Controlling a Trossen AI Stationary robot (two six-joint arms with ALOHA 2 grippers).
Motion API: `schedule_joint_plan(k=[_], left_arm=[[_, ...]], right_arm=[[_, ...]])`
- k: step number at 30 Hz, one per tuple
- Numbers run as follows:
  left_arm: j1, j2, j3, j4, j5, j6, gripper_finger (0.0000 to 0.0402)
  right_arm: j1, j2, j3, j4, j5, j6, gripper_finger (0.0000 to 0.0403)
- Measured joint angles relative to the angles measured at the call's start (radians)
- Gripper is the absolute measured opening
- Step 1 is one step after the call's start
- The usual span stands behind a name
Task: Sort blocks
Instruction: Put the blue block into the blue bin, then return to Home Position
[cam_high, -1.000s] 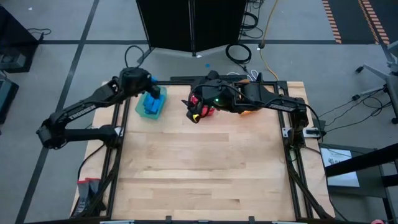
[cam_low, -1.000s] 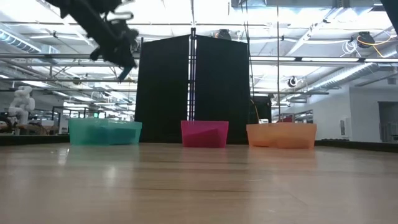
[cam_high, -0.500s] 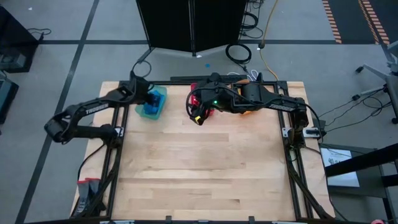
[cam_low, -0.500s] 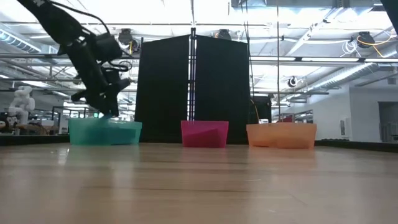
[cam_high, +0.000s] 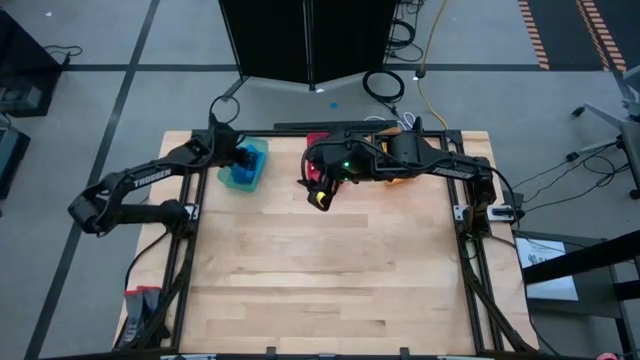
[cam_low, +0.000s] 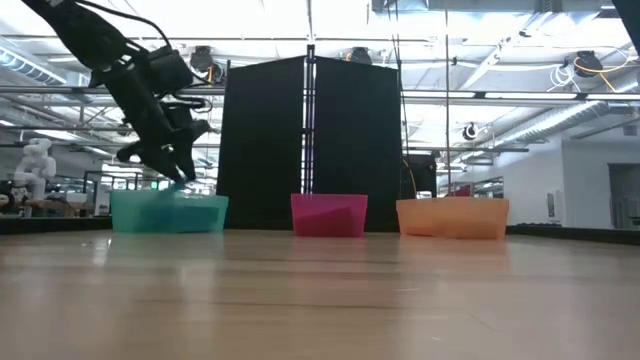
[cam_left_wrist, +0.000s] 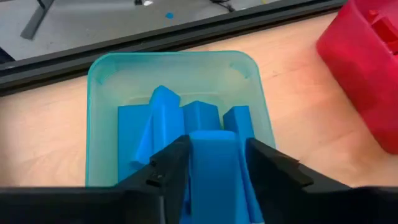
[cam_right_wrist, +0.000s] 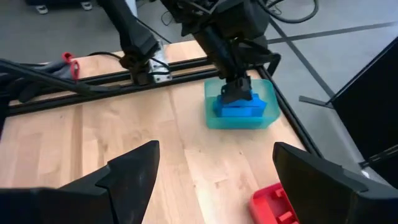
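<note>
My left gripper (cam_high: 238, 160) reaches down over the teal bin (cam_high: 247, 168) at the table's far left, with a blue block (cam_left_wrist: 214, 168) between its fingers. Several more blue blocks (cam_left_wrist: 168, 121) lie in a pile on the bin's floor. In the low view the left gripper (cam_low: 180, 172) sits just above the teal bin's rim (cam_low: 168, 200). My right gripper (cam_right_wrist: 214, 155) hangs open and high near the red bin (cam_high: 316, 142), with nothing between its fingers. My left gripper has the blue block's two long sides (cam_left_wrist: 198, 163) between its two fingers, which lie along the block. The fingers slant down into the teal bin from the table's left. The block hangs over the pile; whether it rests on the pile, I cannot tell.
Three bins stand in a row along the far edge: teal (cam_low: 168, 212), red (cam_low: 328, 215) and orange (cam_low: 452, 217). A black frame rail (cam_left_wrist: 186, 37) runs just behind the teal bin. The wooden table top (cam_high: 320, 270) stretches from the bins toward the near edge.
My left gripper has come down from high above the table with the blue block, to just over the teal bin's rim. Most of that drop came early in the second. My right gripper has turned a little in place.
</note>
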Motion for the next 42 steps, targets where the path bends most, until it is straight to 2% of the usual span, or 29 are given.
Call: schedule_joint_plan(k=[8,14,18,23,26,31,33,36,39,42], left_arm=[[0.0,-0.045,0.0,-0.013,0.024,0.001,0.0241],[0.0,-0.162,0.038,-0.011,0.344,-0.054,0.0262],[0.0,-0.306,0.12,-0.01,0.47,-0.099,0.0263],[0.0,-0.527,0.256,0.009,0.482,-0.007,0.0263],[0.0,-0.661,0.331,-0.009,0.469,0.118,0.0263],[0.0,-0.859,0.412,-0.045,0.417,0.15,0.0263],[0.0,-0.93,0.429,-0.114,0.374,0.144,0.0263],[0.0,-1.029,0.442,-0.198,0.306,0.106,0.0263],[0.0,-1.107,0.438,-0.278,0.266,0.076,0.0263],[-0.003,-1.108,0.469,-0.359,0.268,0.055,0.0263]], right_arm=[[0.001,-0.009,0.0,0.002,-0.005,-0.045,0.0309],[0.023,-0.147,-0.001,-0.06,-0.004,-0.063,0.0309],[0.067,-0.293,0.0,-0.12,-0.001,-0.074,0.0309],[0.188,-0.481,0.0,-0.27,-0.007,-0.157,0.0309],[0.269,-0.578,0.001,-0.385,-0.007,-0.123,0.0309],[0.367,-0.695,-0.041,-0.405,-0.003,-0.086,0.0309],[0.391,-0.745,-0.121,-0.373,0.0,-0.101,0.0309],[0.42,-0.852,-0.354,-0.229,0.001,-0.131,0.0309],[0.437,-1.011,-0.69,0.073,-0.006,-0.203,0.0309],[0.439,-1.201,-1.029,0.387,-0.005,-0.253,0.0309]])
